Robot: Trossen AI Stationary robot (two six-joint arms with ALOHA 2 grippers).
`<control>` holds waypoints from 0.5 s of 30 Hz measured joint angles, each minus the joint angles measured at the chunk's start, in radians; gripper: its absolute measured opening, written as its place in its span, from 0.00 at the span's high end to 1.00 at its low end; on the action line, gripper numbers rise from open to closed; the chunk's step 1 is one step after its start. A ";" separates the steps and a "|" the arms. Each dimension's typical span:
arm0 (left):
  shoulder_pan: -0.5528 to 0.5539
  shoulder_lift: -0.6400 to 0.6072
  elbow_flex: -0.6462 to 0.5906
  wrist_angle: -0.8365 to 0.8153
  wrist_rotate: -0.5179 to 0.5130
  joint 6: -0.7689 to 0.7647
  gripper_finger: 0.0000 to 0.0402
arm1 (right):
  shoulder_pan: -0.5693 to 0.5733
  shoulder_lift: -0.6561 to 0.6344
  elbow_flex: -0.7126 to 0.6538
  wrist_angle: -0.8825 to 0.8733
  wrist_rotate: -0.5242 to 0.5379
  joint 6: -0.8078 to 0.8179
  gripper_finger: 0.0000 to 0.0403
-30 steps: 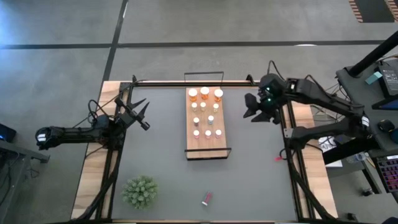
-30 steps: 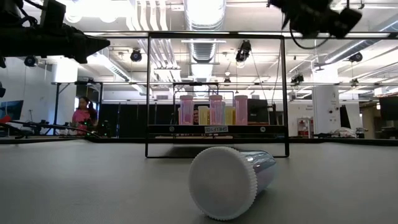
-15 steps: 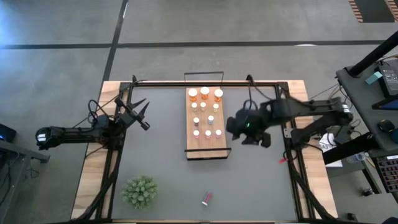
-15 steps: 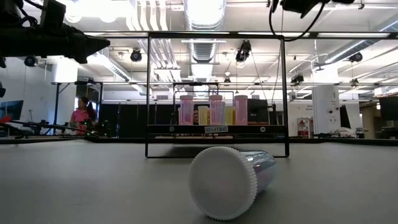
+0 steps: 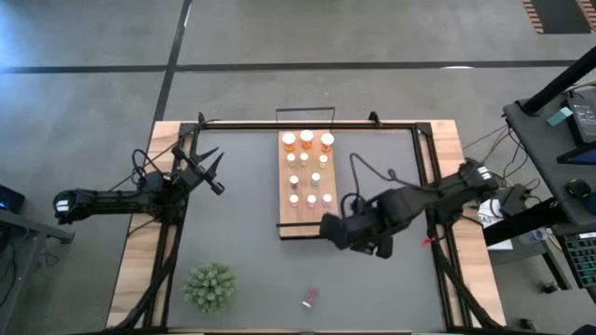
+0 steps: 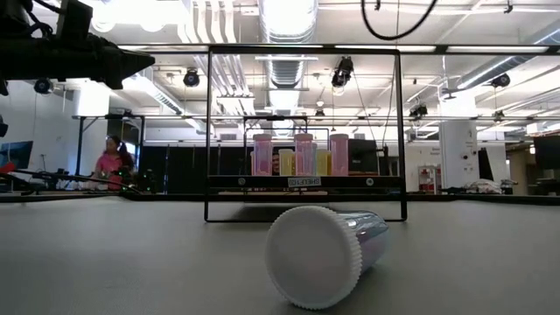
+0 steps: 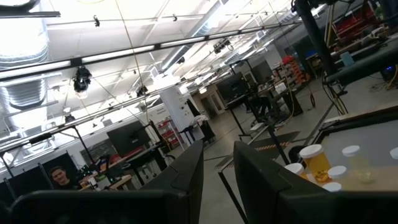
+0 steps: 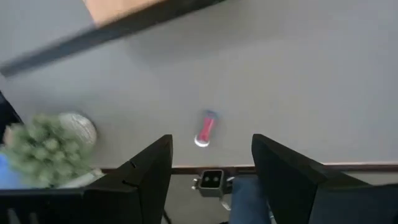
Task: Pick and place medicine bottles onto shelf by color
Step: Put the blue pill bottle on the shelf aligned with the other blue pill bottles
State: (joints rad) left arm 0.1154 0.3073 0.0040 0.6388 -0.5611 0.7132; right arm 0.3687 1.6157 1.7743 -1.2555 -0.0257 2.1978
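Observation:
The light-wood shelf (image 5: 328, 212) lies in the middle of the table with several white-capped medicine bottles standing on it, orange ones (image 5: 306, 140) at its far end. One pink-red bottle (image 5: 310, 297) lies on its side near the table's near edge; in the low view (image 6: 324, 254) its white cap faces the camera. My right gripper (image 5: 330, 229) hangs open off the shelf's near right corner, and its wrist view looks down on that bottle (image 8: 204, 129), well clear of the fingers. My left gripper (image 5: 215, 173) waits open at the table's left edge.
A green spiky plant (image 5: 210, 286) stands at the near left, a short way left of the lying bottle. A black frame (image 5: 424, 177) borders the table. The grey tabletop (image 5: 372, 288) is bare between the right gripper and the bottle. A person (image 6: 112, 161) shows far off.
My right gripper has swept from beside the shelf's far right end toward the near edge and the table's left, to the shelf's near right corner, rolling and tipping further down as it went. It has risen out of the low view. Its fingers stay open.

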 joint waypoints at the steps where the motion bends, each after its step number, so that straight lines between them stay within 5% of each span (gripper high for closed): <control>1: 0.000 0.000 0.000 0.000 0.000 0.000 0.82 | 0.007 0.018 0.017 0.000 -0.002 -0.018 0.48; 15: 0.000 0.000 0.000 0.000 0.000 0.000 0.82 | 0.162 0.291 0.213 -0.017 -0.027 0.113 0.48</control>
State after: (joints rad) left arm 0.1153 0.3073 0.0040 0.6387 -0.5610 0.7132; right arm 0.5307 1.9066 1.9877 -1.2729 -0.0525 2.3112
